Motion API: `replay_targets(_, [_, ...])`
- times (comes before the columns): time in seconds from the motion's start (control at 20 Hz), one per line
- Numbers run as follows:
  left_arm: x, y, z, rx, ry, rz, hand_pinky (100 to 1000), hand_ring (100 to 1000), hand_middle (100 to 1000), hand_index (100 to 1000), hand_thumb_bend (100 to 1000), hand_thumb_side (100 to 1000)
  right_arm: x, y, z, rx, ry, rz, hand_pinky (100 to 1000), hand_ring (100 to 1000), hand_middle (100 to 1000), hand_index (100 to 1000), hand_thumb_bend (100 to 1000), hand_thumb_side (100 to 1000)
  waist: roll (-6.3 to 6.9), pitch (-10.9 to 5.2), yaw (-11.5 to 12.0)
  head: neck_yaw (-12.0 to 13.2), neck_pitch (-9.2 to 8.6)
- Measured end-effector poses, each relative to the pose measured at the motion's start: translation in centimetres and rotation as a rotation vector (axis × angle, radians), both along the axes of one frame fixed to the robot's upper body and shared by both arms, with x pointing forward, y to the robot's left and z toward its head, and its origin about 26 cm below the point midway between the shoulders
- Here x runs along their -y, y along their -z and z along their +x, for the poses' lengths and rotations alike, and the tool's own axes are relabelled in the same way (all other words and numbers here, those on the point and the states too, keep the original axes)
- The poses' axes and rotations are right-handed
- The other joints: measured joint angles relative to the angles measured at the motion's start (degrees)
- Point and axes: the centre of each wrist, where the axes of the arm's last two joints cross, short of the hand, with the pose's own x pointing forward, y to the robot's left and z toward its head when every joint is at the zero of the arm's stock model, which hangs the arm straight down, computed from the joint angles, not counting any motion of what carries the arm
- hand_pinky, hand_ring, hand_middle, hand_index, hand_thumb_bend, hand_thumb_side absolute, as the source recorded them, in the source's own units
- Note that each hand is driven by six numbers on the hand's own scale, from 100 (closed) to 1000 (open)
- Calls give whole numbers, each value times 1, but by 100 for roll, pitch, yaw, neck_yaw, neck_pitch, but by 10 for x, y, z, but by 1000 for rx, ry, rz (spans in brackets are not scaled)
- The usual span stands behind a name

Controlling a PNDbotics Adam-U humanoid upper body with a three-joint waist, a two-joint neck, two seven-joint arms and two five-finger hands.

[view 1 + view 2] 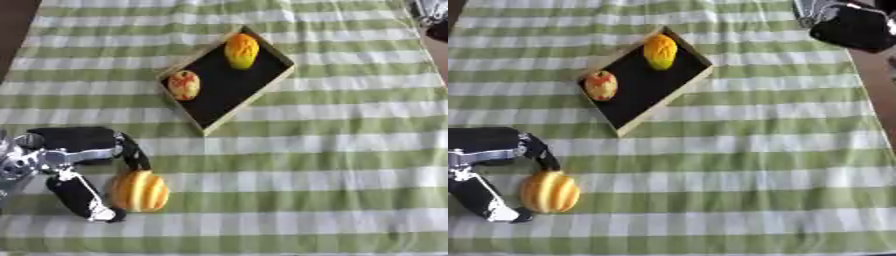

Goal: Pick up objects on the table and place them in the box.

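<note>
A yellow-orange striped melon-like fruit (138, 190) lies on the green-striped cloth at the lower left. My left hand (74, 145) comes in from the left edge and straddles it: a finger (134, 156) reaches over its top, and the thumb (83, 197) runs along its left side with a small gap. The hand stands open around the fruit. The shallow wooden box (265, 91) with a black floor sits askew at upper centre. It holds a yellow-orange fruit (241, 50) and a red-orange fruit (184, 85). My right hand (846, 25) shows at the top right corner, away from everything.
The green-and-white striped cloth (350, 150) covers the table. Bare brown table edge (877, 85) shows at the right, and a dark strip (13, 25) at the upper left.
</note>
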Motion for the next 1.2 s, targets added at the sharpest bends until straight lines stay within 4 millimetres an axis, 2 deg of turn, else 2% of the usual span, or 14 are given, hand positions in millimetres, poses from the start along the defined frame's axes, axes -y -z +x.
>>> replay_targets(0.3, [2, 1, 0, 57, 9, -8, 676, 728, 588, 785, 397, 166, 0, 1, 0, -6, -3, 7, 884, 863, 652, 811, 100, 437, 9, 4, 1, 0, 0])
replay_targets(0.5, [6, 0, 1, 113, 32, 8, 643, 727, 574, 777, 488, 184, 0, 1, 0, -10, -13, 14, 883, 862, 652, 811, 100, 439, 12, 4, 7, 0, 0])
replay_targets(0.9, [11, 6, 3, 190, 60, 28, 610, 714, 586, 807, 552, 178, 0, 2, 0, -14, -27, 24, 883, 860, 648, 810, 100, 449, 32, 4, 7, -6, 2])
replay_targets(0.95, [11, 7, 3, 197, 63, 25, 579, 694, 589, 817, 582, 168, 0, 3, 0, -16, -27, 26, 884, 859, 648, 810, 100, 452, 32, 4, 4, -6, 2])
replay_targets(1.2, [14, 2, 0, 269, 102, 0, 553, 681, 605, 841, 560, 182, 1, 2, 0, -12, -24, 35, 884, 859, 646, 809, 100, 455, 25, 4, -6, -7, 2])
